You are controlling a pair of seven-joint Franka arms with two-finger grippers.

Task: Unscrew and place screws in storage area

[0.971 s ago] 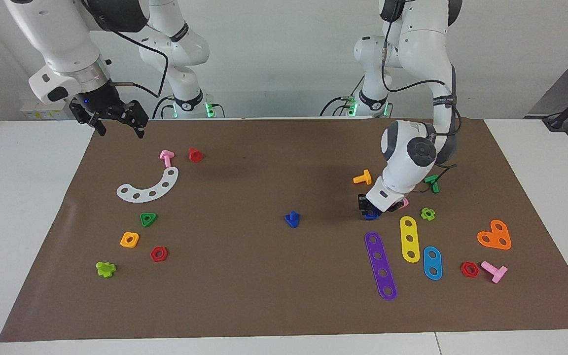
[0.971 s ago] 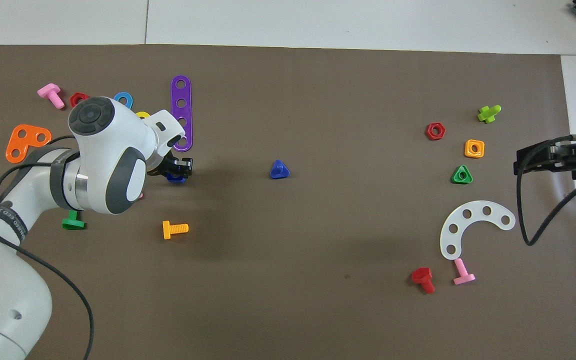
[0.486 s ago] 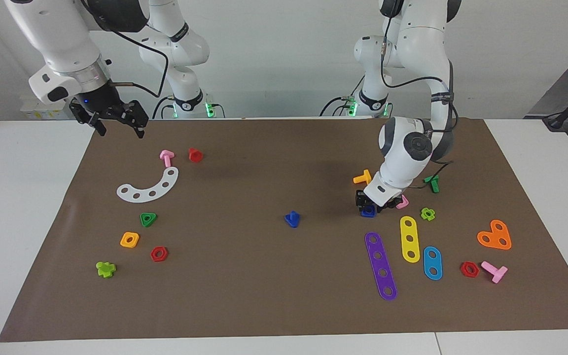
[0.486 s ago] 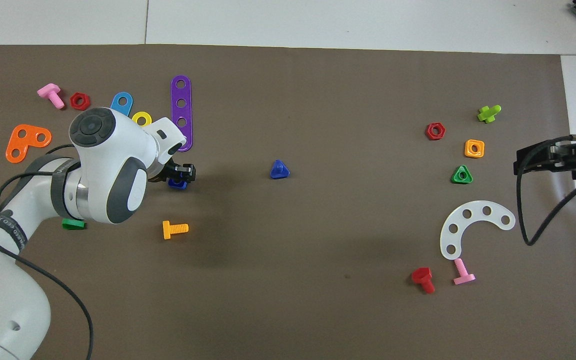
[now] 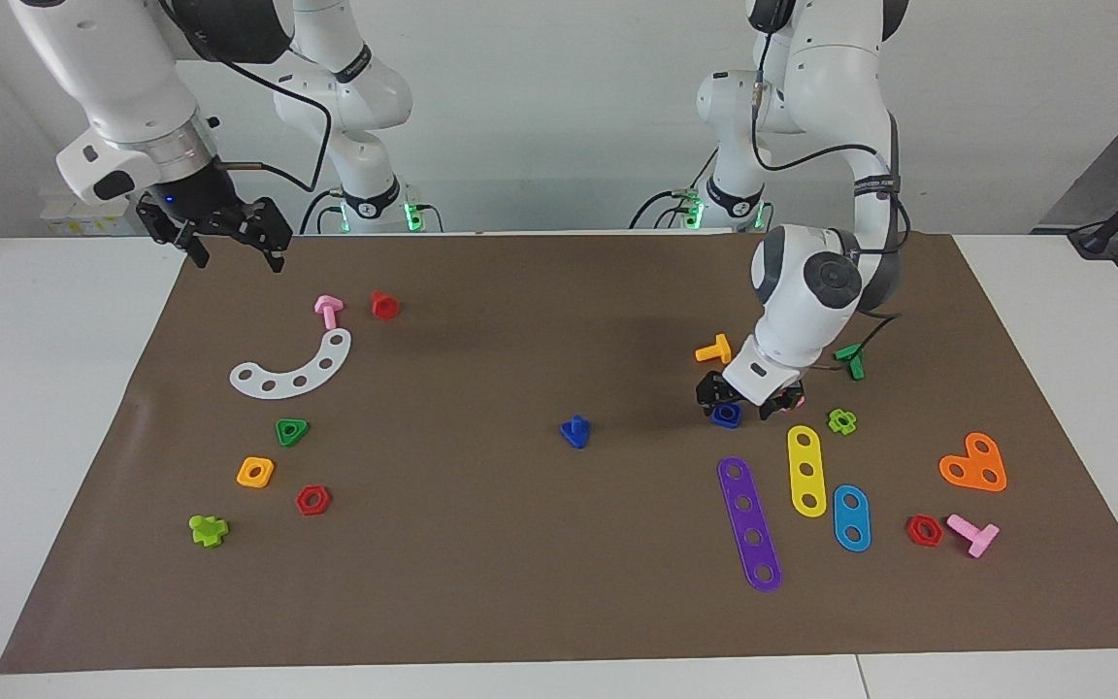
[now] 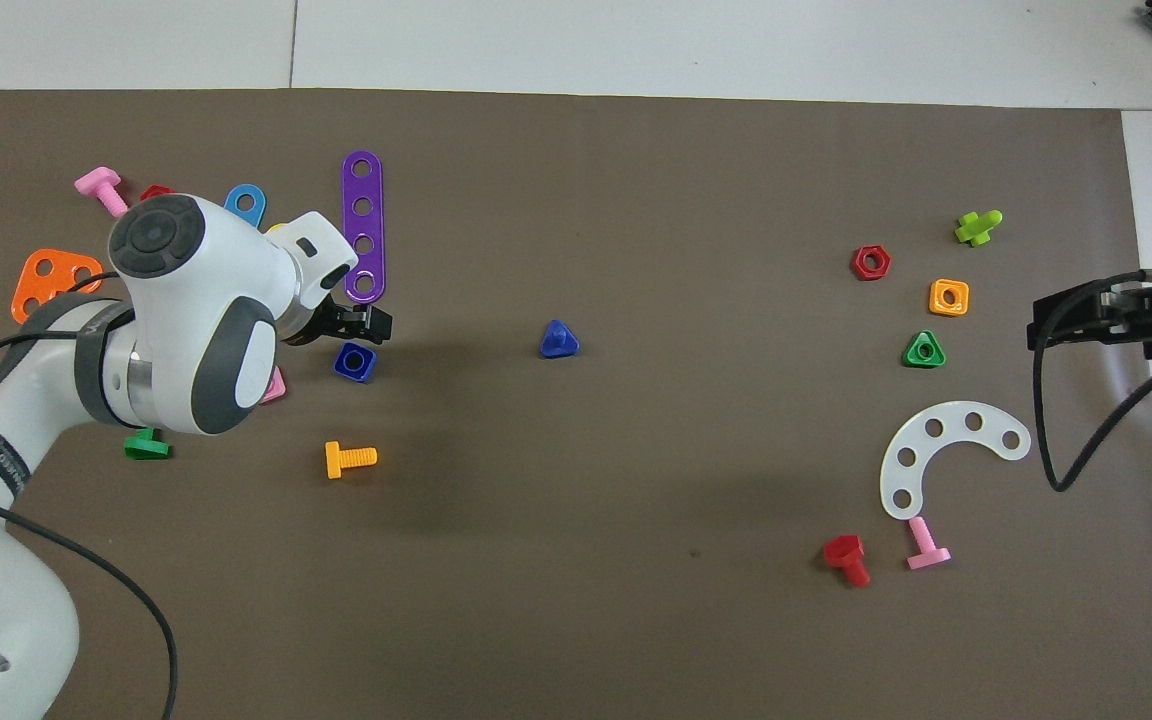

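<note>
The dark-blue bolt (image 5: 575, 430) (image 6: 558, 340) with the triangular head lies alone at the middle of the brown mat. Its dark-blue square nut (image 5: 726, 416) (image 6: 354, 361) lies flat on the mat toward the left arm's end. My left gripper (image 5: 739, 398) (image 6: 334, 330) hangs open just above the nut, its fingers apart and holding nothing. Over the mat's corner at the right arm's end, my right gripper (image 5: 237, 254) (image 6: 1036, 325) waits open and empty.
Around the nut lie an orange bolt (image 5: 713, 349), a green bolt (image 5: 851, 359), a lime nut (image 5: 842, 420), and purple (image 5: 749, 522), yellow (image 5: 805, 470) and blue strips (image 5: 851, 517). A white arc (image 5: 293, 368), several nuts and bolts lie at the right arm's end.
The left gripper has opened, let go of the blue square nut and lifted a little off it. The nut now lies free on the mat. The right arm has not moved.
</note>
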